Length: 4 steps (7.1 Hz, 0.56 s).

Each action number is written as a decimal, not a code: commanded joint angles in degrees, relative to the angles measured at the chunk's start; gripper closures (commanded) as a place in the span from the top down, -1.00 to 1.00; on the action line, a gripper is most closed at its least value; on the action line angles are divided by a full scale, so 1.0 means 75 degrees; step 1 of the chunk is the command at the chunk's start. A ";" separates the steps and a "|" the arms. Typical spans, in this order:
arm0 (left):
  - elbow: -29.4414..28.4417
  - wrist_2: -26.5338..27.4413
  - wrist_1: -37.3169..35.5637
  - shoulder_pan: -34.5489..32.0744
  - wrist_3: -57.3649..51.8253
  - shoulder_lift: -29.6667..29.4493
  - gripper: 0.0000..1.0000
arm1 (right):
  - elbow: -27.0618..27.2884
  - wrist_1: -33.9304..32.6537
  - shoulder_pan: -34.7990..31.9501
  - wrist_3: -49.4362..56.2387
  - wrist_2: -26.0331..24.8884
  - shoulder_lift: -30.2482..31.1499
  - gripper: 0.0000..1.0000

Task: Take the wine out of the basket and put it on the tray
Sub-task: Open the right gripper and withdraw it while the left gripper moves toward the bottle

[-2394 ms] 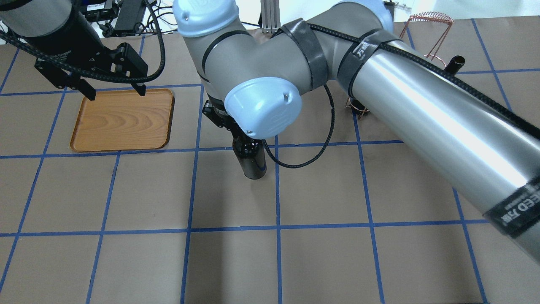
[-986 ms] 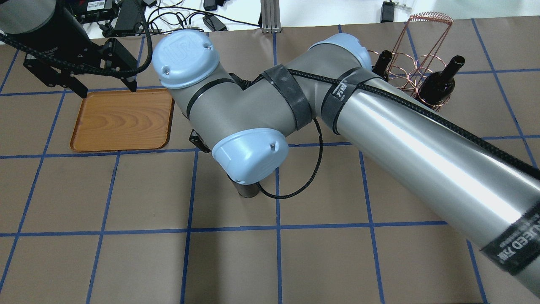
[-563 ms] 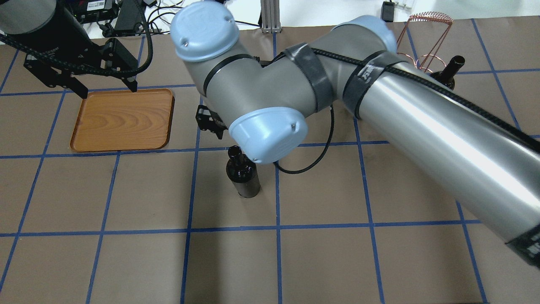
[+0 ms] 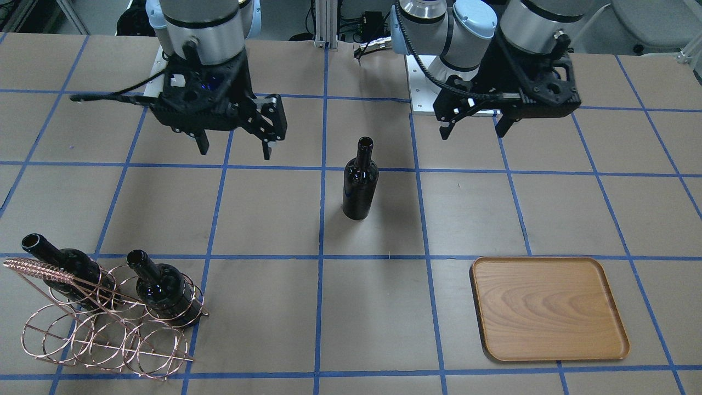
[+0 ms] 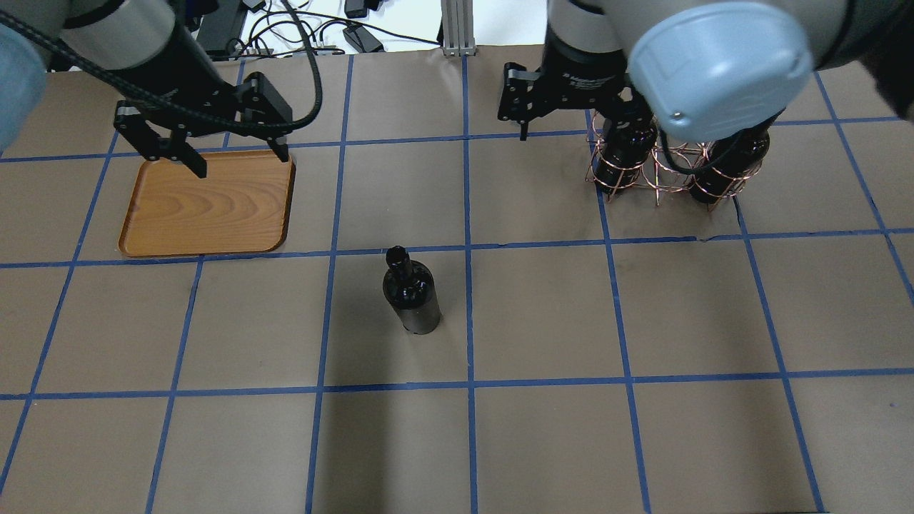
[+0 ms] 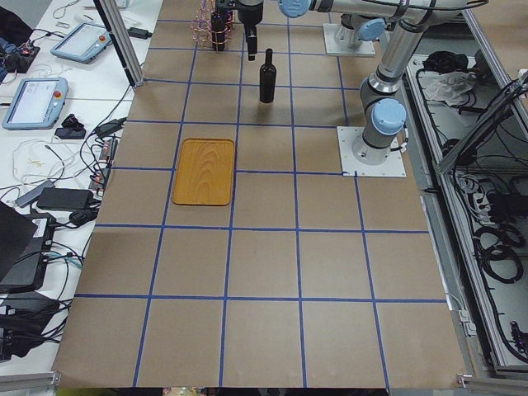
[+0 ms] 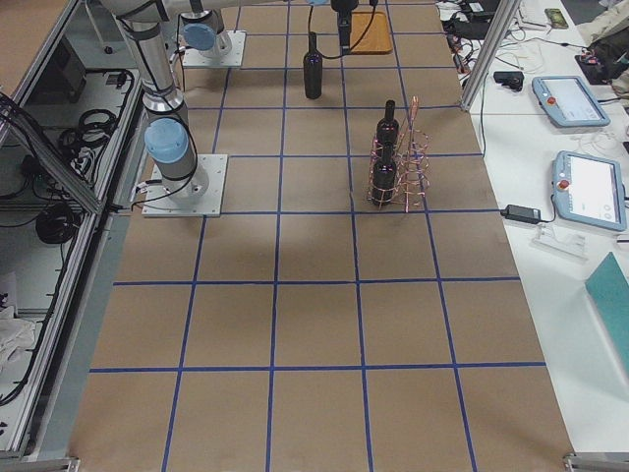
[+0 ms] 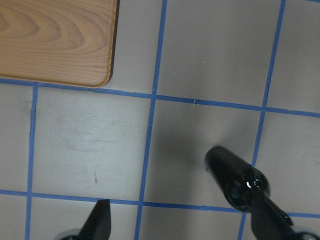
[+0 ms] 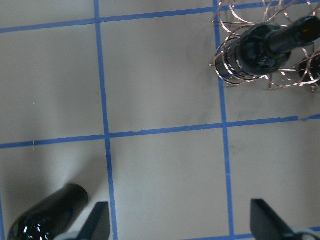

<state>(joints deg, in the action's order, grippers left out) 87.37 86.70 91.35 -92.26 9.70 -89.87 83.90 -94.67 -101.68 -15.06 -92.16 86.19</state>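
One wine bottle (image 4: 360,184) is standing upright and alone at the centre of the table (image 4: 378,323), well apart from the tray (image 4: 548,307), which is lying bare. The right gripper (image 4: 235,149), clamped on it a second ago, is now hanging clear, jaws wide and empty. Two more bottles (image 4: 164,288) are resting in the basket (image 4: 104,334). The left gripper (image 4: 473,131), jaws also wide, is hovering on the tray's side; the pickup is probably falling to it.

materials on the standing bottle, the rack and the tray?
The bottle looks like near-black glass, glossy; sharp highlights on its shoulder. The rack: thin metal wire, shiny copper or rose-gold tone, bent into rings. The tray: wood or wood-look, warm brown, satin; grain swirls show, can't rule out laminate.
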 commanded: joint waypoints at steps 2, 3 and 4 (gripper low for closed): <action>0.0919 0.0041 -0.1319 -0.1614 0.1563 -0.0544 1.00 | 0.0028 0.0459 0.0710 0.1324 -0.0086 0.0683 1.00; 0.1168 0.0007 -0.1943 -0.1737 0.1706 -0.0719 1.00 | 0.0040 0.0517 0.1038 0.1328 -0.0017 0.0718 1.00; 0.1264 -0.0016 -0.1949 -0.1819 0.1649 -0.0790 1.00 | 0.0052 0.0483 0.1238 0.1316 0.0077 0.0660 1.00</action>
<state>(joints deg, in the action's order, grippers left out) 95.24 86.75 78.95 -104.51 21.53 -94.84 84.17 -91.01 -94.62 -5.55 -92.26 91.29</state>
